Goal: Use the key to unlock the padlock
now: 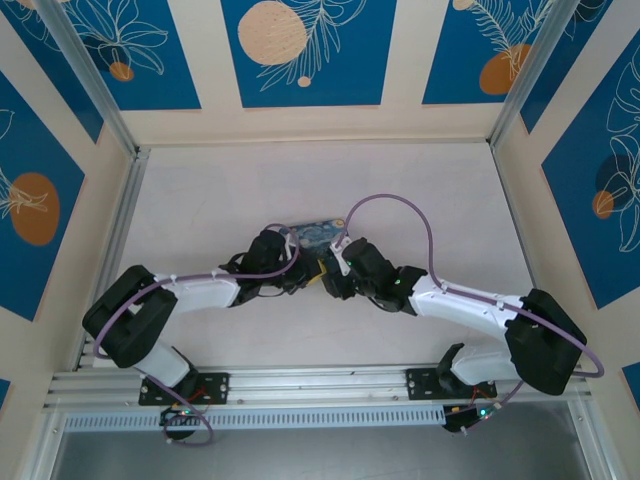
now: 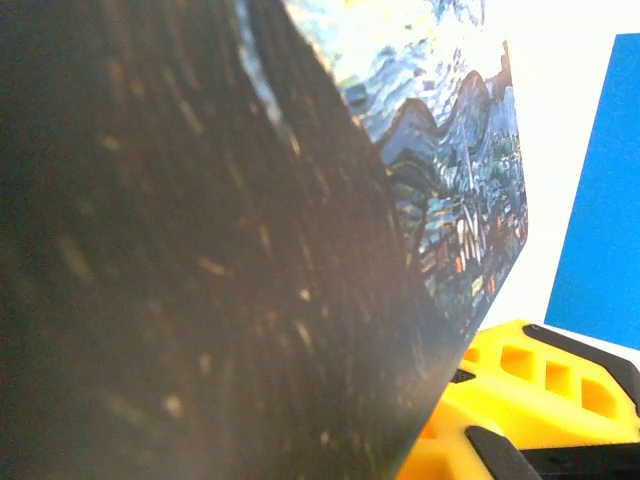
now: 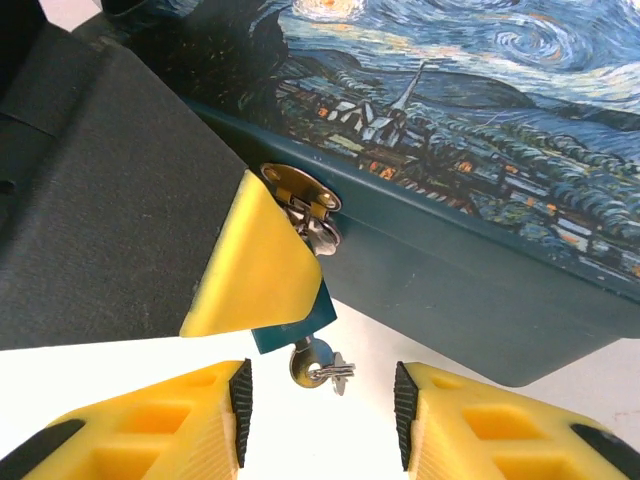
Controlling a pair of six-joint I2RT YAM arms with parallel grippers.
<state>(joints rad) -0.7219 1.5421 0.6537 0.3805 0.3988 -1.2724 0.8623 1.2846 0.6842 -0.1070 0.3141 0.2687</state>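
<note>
white table (image 1: 200,200) boxed in by blue-and-cream flower panels (image 1: 300,50), a painted tin (image 1: 318,232) at mid-frame of the top view. from the left, the left gripper (image 1: 305,272) reaches in to the tin's near side, fingers narrowed almost together. in the right wrist view one yellow finger (image 3: 255,265) lies over the padlock (image 3: 300,328), left of centre, and appears to pinch it where it hangs from the tin's brass hasp (image 3: 300,192). the key (image 3: 322,368) juts from the padlock's underside, just below centre, with a small ring on it. the right gripper (image 3: 320,415) sits at the bottom edge, fingers apart and holding nothing, the key just above the gap between them. the risks, as judged: the key is a sliver and hangs at a slant, so closing pads could graze it, nudge it out of the keyway, or catch the ring alone. a turn made on a poor grip may slip. if the left pinch is loose, the padlock would swing on the hasp with the twist instead of opening.
</note>
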